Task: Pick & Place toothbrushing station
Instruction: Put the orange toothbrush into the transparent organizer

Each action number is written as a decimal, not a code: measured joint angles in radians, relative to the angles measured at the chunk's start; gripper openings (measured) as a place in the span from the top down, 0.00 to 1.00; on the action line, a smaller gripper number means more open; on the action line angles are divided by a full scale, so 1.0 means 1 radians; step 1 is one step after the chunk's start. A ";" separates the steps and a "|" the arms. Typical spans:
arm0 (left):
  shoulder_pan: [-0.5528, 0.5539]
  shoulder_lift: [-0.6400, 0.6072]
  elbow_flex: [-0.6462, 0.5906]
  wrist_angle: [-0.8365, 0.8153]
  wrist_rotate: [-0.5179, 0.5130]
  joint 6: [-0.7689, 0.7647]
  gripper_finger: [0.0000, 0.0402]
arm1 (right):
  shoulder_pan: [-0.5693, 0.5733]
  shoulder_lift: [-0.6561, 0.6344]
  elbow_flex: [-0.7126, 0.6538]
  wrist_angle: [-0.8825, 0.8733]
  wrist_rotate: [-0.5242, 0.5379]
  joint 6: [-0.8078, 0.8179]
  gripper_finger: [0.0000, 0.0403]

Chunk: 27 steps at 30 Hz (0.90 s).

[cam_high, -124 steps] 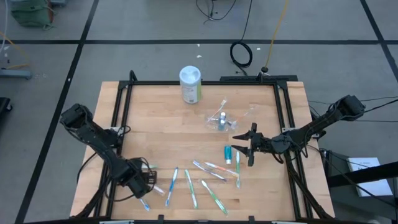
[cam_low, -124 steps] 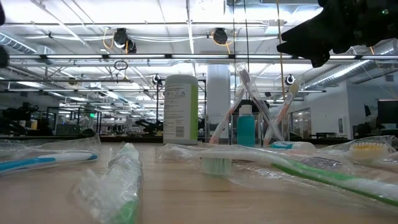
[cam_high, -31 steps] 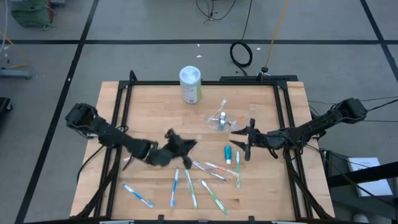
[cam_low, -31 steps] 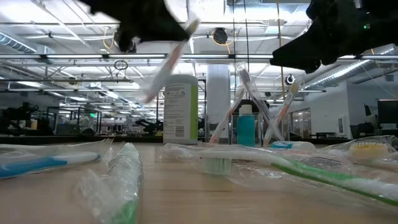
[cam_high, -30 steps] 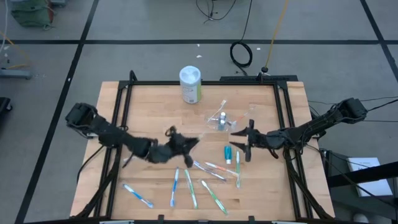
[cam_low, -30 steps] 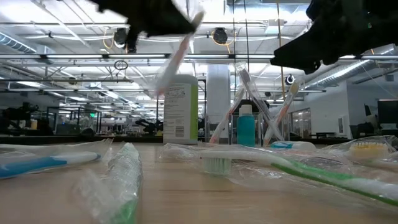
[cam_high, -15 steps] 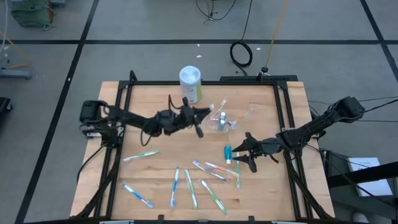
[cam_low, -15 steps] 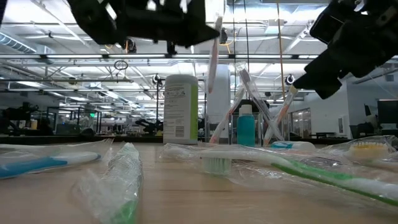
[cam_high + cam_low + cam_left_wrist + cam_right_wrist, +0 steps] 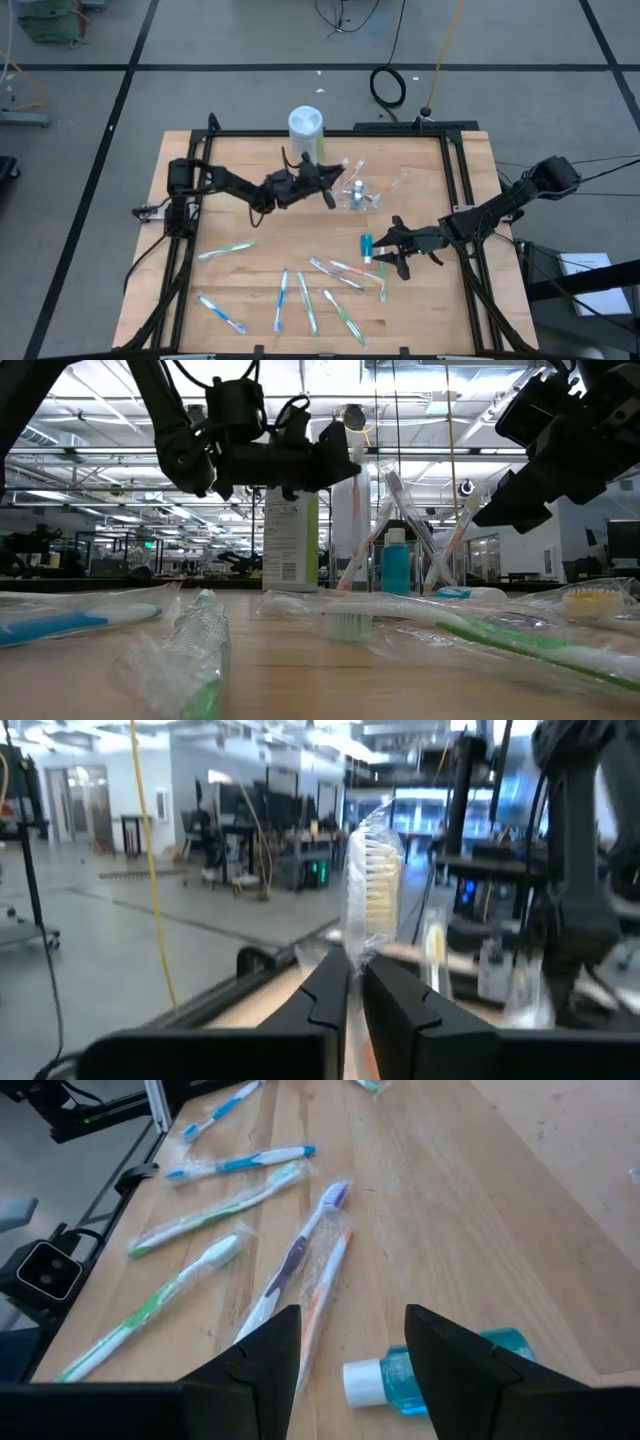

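Held toothbrush (image 9: pixel 372 885) handle hidden between left gripper (image 9: pixel 355 982) fingers, teal tube (image 9: pixel 452 1367) half behind right gripper (image 9: pixel 345 1342) finger, clear cup (image 9: pixel 355 195) contents too small to count

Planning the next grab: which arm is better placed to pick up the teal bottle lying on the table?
Right. Its open tool hovers over the teal bottle; the left tool is occupied with a wrapped toothbrush.

Teal tube (image 9: pixel 462 1363), white cap
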 joint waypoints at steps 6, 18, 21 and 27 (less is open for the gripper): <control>-0.008 0.000 0.000 -0.129 -0.002 -0.073 0.85 | 0.000 0.000 0.000 0.000 0.000 0.000 0.58; -0.009 -0.004 0.000 -0.234 0.004 -0.075 0.84 | 0.000 0.000 0.000 0.000 0.000 0.000 0.58; -0.009 -0.017 0.003 -0.244 0.005 -0.083 0.84 | 0.000 0.000 0.000 0.000 0.000 0.000 0.58; -0.013 -0.046 0.015 -0.350 0.004 -0.086 0.70 | 0.002 0.000 0.000 0.000 0.001 0.000 0.58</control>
